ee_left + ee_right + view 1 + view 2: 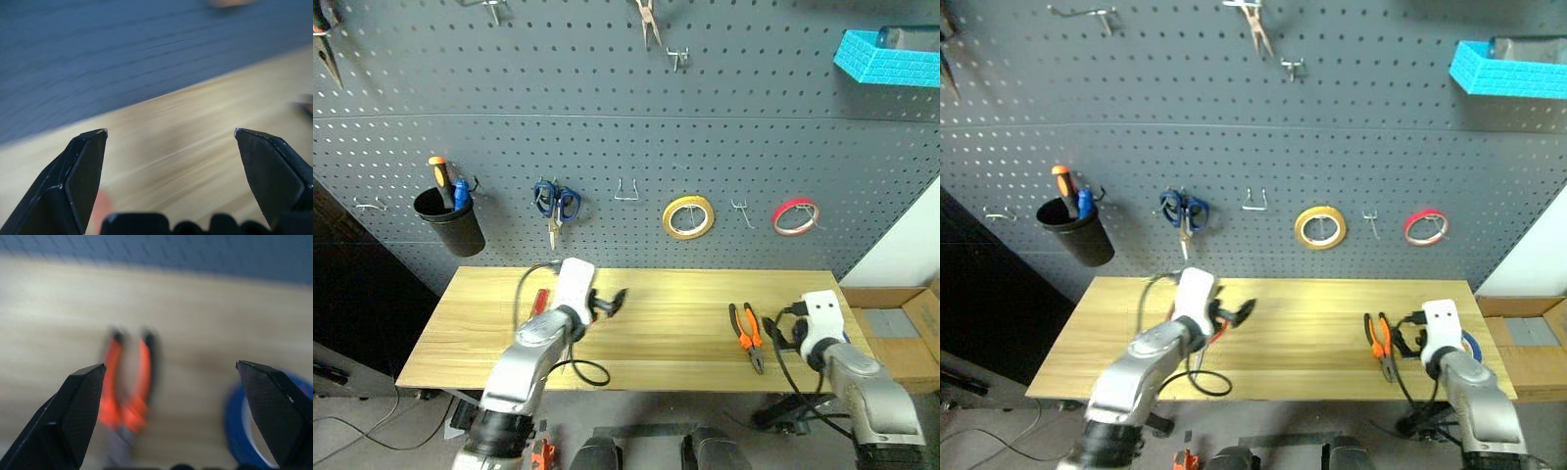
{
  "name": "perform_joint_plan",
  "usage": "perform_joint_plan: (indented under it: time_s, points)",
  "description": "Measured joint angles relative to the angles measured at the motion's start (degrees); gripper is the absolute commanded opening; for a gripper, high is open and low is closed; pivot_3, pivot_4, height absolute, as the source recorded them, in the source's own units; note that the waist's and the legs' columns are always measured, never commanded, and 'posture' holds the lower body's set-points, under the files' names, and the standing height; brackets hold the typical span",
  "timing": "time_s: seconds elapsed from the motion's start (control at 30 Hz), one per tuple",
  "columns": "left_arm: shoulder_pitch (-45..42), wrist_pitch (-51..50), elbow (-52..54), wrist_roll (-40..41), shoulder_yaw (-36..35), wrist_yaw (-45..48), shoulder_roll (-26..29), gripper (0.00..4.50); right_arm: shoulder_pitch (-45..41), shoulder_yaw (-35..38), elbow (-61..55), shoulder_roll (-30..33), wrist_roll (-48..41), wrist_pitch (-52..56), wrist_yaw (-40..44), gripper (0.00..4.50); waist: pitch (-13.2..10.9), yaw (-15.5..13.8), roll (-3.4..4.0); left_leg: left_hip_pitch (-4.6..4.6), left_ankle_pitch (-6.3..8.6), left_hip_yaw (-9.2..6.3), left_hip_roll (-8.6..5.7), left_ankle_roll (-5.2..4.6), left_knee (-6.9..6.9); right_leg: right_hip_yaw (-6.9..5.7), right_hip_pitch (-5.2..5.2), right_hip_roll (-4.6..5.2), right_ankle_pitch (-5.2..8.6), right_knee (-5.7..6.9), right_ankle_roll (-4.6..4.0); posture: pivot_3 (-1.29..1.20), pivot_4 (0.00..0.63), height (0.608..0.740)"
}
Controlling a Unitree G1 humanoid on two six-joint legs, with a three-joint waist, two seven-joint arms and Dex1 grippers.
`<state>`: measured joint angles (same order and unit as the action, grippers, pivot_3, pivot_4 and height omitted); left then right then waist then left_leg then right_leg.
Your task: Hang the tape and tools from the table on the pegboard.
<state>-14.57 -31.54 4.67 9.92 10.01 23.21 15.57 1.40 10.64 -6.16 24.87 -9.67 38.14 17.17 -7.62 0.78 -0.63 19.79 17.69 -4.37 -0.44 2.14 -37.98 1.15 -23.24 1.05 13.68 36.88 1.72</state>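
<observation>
Head views. Pegboard (607, 108): hung there are blue scissors (555, 204), a yellow tape (688, 216), a red tape (795, 216), a black cup (448, 217) with handles in it, and a blue bin (886, 56) at upper right. Several hooks are bare, one (626, 190) between the blue scissors and the yellow tape, another (741, 211) between the two tapes. None of the task's items hangs yet, by my reading.
Table (685, 343): pliers (748, 336) lie flat at the right. The blue tape (1470, 345) is just beside them, mostly hidden behind the right arm. Something red (539, 301) lies at the left, partly under the left arm; screwdriver or scissors, I cannot tell. The left gripper (610, 304) hovers over the table's middle-left; the right gripper (781, 335) hangs just beside the pliers.

Left wrist view. Fingers (80, 171) spread wide, nothing between them; bare wood ahead, pegboard behind it.

Right wrist view. Fingers (73, 411) spread wide and empty. Pliers (126, 391) lie ahead between the fingertips, the blue tape (239, 426) off toward one finger.

Status: everything is left to do; the pliers or the blue tape look the likeliest first pick.
</observation>
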Motion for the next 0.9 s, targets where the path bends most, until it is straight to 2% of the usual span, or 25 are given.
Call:
perform_joint_plan:
  time_s: [0.17, 0.37, 0.53, 0.73, 0.9]
  points:
    - [-10.0, 6.7, -8.0, -0.9, 10.8, 13.8, -2.6, 4.47, -1.4, 1.8, 5.4, 4.4, -0.4, 3.0, 1.7, 4.42, -2.0, 1.9, -0.09, 0.06, 0.03, 0.0, 0.06, -0.05, 0.07, 0.0, -0.01, -0.02, 0.03, 0.02, 0.06, -0.15, 0.217, 0.74]
    - [-15.7, 13.9, -20.0, -2.6, 16.8, 24.1, -5.8, 4.47, -6.0, 1.8, 10.8, 6.2, -0.6, 4.8, 2.5, 4.42, -4.7, 4.5, -0.13, 0.08, 0.07, 0.12, 0.05, -0.14, -0.01, 0.16, -0.05, -0.03, 0.05, 0.1, 0.15, -0.2, 0.26, 0.74]
    - [-19.9, 19.3, -28.9, -4.8, 17.8, 27.6, -9.5, 4.47, -10.7, 1.1, 13.8, 7.7, -0.5, 4.0, 4.4, 4.42, -6.6, 4.8, -0.29, 0.2, 0.09, 0.16, 0.03, -0.17, -0.03, 0.21, -0.13, -0.01, 0.01, 0.04, 0.29, -0.21, 0.3, 0.74]
    - [-20.7, 21.5, -31.3, -6.2, 17.8, 29.0, -10.3, 4.47, -14.0, -0.8, 16.3, 8.0, -0.5, 3.9, 6.6, 4.42, -8.3, 5.4, -0.34, 0.31, 0.14, 0.17, 0.05, -0.26, -0.04, 0.27, -0.36, 0.11, -0.09, 0.09, 0.13, -0.19, 0.328, 0.74]
    - [-20.6, 21.6, -31.2, -6.5, 17.7, 30.0, -10.2, 4.47, -16.0, -2.5, 19.1, 8.0, -0.4, 3.8, 8.4, 4.42, -9.2, 5.4, -0.31, 0.99, 0.14, 0.13, 0.12, -0.26, -0.24, 0.25, -0.99, 0.25, -0.18, 0.23, 0.22, -0.17, 0.339, 0.74]
